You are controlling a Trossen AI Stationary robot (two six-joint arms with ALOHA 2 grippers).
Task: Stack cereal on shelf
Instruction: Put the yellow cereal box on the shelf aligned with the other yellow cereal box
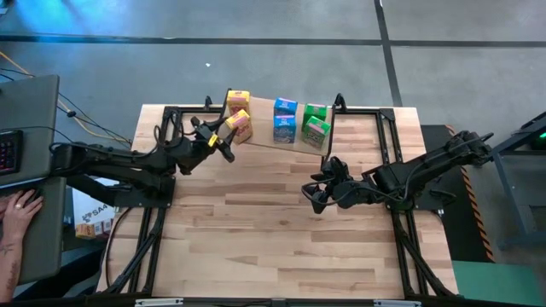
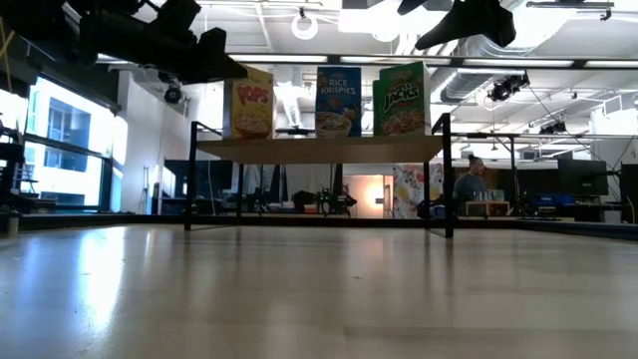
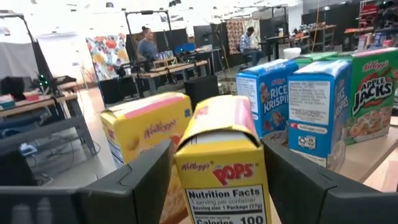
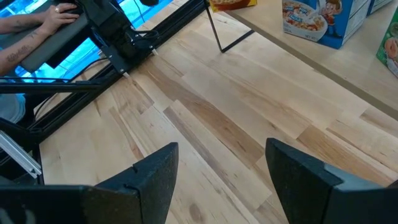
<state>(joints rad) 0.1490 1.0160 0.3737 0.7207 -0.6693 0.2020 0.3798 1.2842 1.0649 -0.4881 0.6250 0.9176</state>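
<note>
While the wooden table fills most of what we see from above, we take the shelf along its far edge as our landmark. On the shelf stand a yellow Pops box, two blue Rice Krispies boxes and two green Apple Jacks boxes, side by side with blue in the middle. The left arm reaches toward the shelf's yellow end, and its left gripper is part open around the second yellow box, which leans just in front of the standing yellow one; the blue boxes crowd close beside it. The right gripper hovers over bare table in front of the shelf's green end, fingers spread and empty. Beyond the table's left side we see a person's hand resting on a desk.
</note>
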